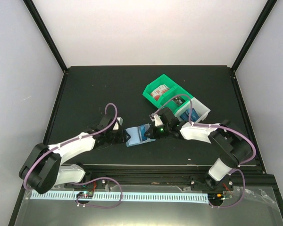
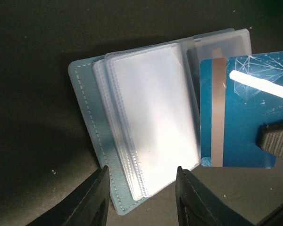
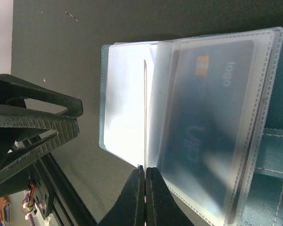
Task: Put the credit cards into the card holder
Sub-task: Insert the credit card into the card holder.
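Open holder (image 1: 137,135) is laid on tabletop (image 1: 108,89) btwn arms. A card (image 2: 243,113) is pinched by right end effector (image 3: 145,168); left end effector (image 2: 141,173) is spread apart at holder's edge. The sleeve (image 2: 153,122) could be missed if holder's nudged.

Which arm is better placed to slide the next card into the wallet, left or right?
Right. The right end effector is shut on a blue card, held beside the open wallet's clear sleeves. The left end effector is open and holds no card.
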Tool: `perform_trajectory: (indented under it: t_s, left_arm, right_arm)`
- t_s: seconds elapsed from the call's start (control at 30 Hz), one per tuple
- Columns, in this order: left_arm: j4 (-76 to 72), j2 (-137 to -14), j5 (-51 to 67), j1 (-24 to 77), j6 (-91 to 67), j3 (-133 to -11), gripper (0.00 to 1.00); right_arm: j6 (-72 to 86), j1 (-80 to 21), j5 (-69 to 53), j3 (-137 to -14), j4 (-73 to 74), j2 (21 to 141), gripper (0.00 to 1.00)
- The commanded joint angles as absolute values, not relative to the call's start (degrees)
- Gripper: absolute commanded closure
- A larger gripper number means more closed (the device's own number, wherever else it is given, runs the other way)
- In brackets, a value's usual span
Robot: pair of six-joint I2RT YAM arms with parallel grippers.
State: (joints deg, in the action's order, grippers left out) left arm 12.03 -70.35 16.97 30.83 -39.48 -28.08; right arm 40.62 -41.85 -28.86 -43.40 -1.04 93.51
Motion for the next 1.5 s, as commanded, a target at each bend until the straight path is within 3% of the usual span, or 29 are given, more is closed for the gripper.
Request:
perform_trajectory:
  t_s: [0.0,0.3,0.7,1.47]
  left_arm:
    - [12.33,-71.55,14.05,30.89,-40.11,-30.27,0.60]
    - [8.76,-75.80,14.57,31.25,-42.29,-28.92,0.63]
    - [9.71,-75.07,11.34,31.76,-42.29,-28.43,0.79]
    - [9.83,-76.59,12.66,31.98,-40.52,-29.05,0.80]
  right_arm:
    - [40.71,-41.79,-31.17,-45.31,-1.32,95.39,0.99]
    - [43.21,-41.75,-31.50,-46.39,0.69,97.84,0.99]
    - [43.20,-41.15,-29.12,-47.80,4.00,95.40,0.99]
    - [42.19,-41.03,-28.92,-49.22,2.89,98.60,0.99]
